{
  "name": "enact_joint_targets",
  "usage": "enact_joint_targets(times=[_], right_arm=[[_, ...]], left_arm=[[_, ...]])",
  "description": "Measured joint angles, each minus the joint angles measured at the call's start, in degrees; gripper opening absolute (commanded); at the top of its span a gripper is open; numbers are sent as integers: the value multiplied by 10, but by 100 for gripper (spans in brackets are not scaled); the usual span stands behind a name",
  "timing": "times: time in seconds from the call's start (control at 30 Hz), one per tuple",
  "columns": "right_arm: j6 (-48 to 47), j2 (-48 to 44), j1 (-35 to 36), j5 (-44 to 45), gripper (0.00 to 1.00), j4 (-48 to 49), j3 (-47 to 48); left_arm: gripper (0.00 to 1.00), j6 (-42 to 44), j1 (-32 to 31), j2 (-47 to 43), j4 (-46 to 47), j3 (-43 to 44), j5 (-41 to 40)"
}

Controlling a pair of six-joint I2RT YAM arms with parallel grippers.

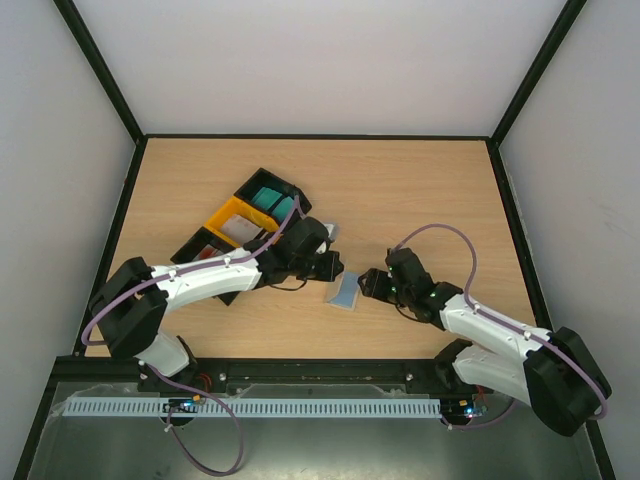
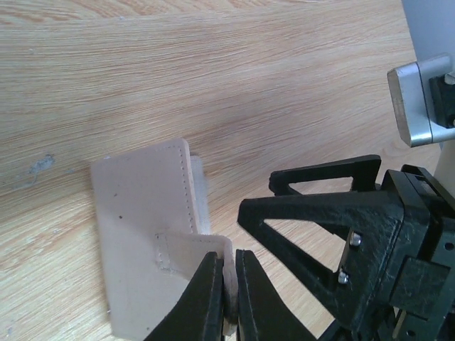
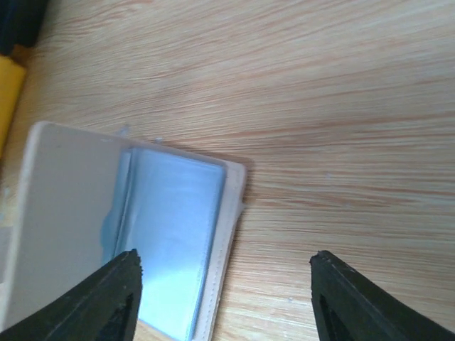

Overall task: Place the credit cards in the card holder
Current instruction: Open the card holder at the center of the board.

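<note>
The left end effector [image 2: 229, 261] is pinching the holder [image 2: 142, 206] on the desk [image 1: 420, 190]; the right end effector [image 3: 226, 261] is hanging spread wide at its 3 o'clock

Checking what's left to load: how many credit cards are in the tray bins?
At least 3: a teal card in the far black bin, a white card in the yellow bin, a reddish card in the near black bin. The left arm partly hides the near black bin, so more may be there.
</note>
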Motion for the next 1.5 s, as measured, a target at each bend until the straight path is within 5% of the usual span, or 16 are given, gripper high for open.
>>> enact_joint_targets(times=[0.73, 1.03, 1.3, 1.5], right_arm=[[45, 105, 46, -49, 29, 72, 7], [46, 197, 86, -50, 36, 110, 84], [44, 298, 150, 12, 39, 90, 173], [45, 346, 177, 90, 39, 33, 224]], left_arm=[[14, -19, 31, -65, -40, -93, -99], [21, -12, 65, -95, -71, -133, -135], [48, -12, 80, -126, -87, -173, -144], [49, -10, 87, -196, -76, -173, -123]])
